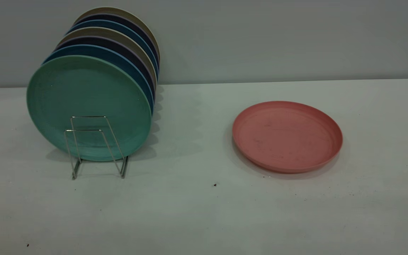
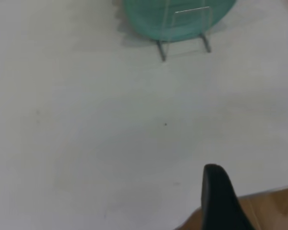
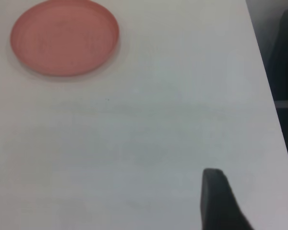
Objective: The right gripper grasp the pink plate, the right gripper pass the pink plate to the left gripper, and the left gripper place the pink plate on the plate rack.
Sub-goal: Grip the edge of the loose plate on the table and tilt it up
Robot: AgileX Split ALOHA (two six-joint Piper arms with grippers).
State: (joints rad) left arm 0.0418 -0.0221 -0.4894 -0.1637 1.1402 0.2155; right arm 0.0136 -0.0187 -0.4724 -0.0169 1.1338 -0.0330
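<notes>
The pink plate (image 1: 287, 136) lies flat on the worktop (image 1: 197, 198), well apart from the plate rack (image 1: 96, 147) and its upright plates. My tools hold nothing; both are part open.

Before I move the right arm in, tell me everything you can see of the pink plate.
The pink plate is round, matte salmon-pink, plastic by its look, with a low raised rim and faint dark scuffs inside. It lies flat and face up on the white table, on the right, well apart from the plate rack and its standing plates. Nothing rests in it or touches it besides the table. The right wrist view shows it whole, far from the right gripper's fingertip.
</notes>
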